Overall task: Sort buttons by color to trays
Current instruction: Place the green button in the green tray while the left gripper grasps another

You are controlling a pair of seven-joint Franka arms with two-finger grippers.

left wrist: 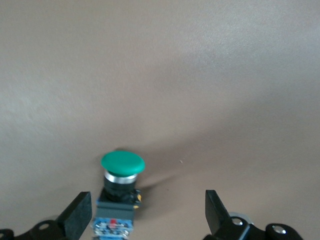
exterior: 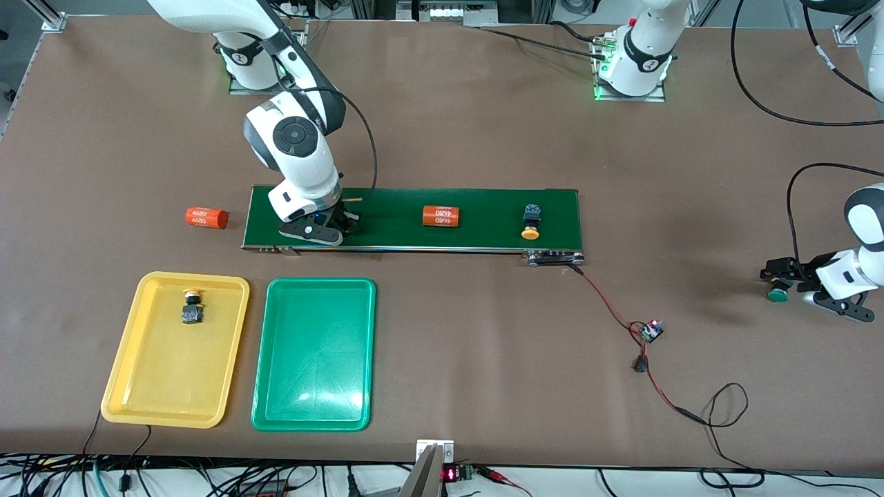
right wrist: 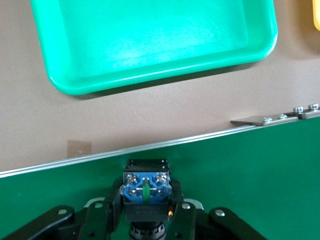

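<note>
The brown table (exterior: 449, 138) carries a green belt (exterior: 476, 207), a yellow tray (exterior: 117, 386), a green tray (exterior: 314, 407), an orange cylinder (exterior: 206, 217), a green button (exterior: 777, 295) and a wired board (exterior: 651, 330).

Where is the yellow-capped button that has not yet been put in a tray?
In the front view, the loose yellow button lies on the dark-green belt, toward the left arm's end of it, beside the orange cylinder that also lies on the belt.

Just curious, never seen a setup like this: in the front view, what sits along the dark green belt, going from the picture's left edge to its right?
Right gripper shut on a button → orange cylinder → yellow button.
</note>
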